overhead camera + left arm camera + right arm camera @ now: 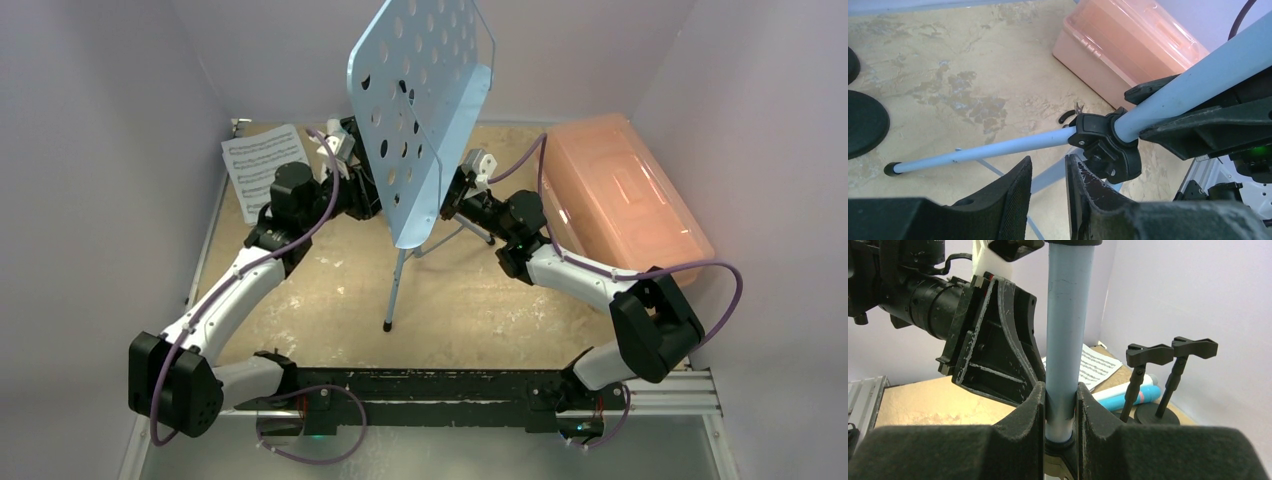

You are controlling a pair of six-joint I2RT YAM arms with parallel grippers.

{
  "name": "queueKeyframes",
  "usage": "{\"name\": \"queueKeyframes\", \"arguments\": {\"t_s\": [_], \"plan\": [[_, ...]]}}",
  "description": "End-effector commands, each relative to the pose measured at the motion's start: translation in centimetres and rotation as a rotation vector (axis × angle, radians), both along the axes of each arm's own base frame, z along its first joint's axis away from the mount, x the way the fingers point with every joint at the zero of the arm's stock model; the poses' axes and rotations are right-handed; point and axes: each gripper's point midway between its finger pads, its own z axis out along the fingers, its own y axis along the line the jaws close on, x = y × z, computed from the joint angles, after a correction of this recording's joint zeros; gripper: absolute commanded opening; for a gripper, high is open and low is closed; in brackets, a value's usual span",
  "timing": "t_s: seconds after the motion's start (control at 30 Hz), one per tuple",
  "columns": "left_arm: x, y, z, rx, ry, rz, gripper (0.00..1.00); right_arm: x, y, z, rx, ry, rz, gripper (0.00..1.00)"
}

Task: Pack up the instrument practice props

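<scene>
Right gripper [1060, 392] pinches the music rack [420, 110] by its pole [1065, 315], centre frame; my left gripper [1048, 167] is narrow, grip unclear. Light, stiff, slick, top-heavy, I judge: hold near the collar [1105, 147].

- The music rack [420, 110] is coloured light blue and dotted with round holes.
- At two o'clock, the box [620, 190] is tinted translucent pink.
- At ten o'clock, the sheet music [262, 165] is printed black on white.
- The mic holders [1148, 355] are finished black.

We see a smooth, faintly shiny, painted-metal music rack [420, 110], matt white paper sheet music [262, 165] far left, a glossy translucent pink plastic box [620, 190] far right, and a mottled matt table [480, 300].
</scene>
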Motion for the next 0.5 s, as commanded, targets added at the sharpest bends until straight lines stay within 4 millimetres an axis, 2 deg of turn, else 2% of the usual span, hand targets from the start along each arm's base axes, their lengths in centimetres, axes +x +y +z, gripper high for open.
{"name": "queueKeyframes", "arguments": {"t_s": [0.0, 0.27, 0.47], "plan": [[-0.5, 0.1, 0.6, -0.021, -0.016, -0.002, 0.32, -2.3, -0.2, 3.6, 0.044, -0.145, 0.046, 0.0], [-2.7, -0.1, 3.6, -0.031, -0.193, -0.088, 0.46, -2.3, -0.1, 3.5, 0.043, -0.144, 0.046, 0.0], [-3.6, -0.9, 3.4, -0.008, -0.234, -0.18, 0.48, -2.3, -0.1, 3.5, 0.044, -0.143, 0.05, 0.0]]}}
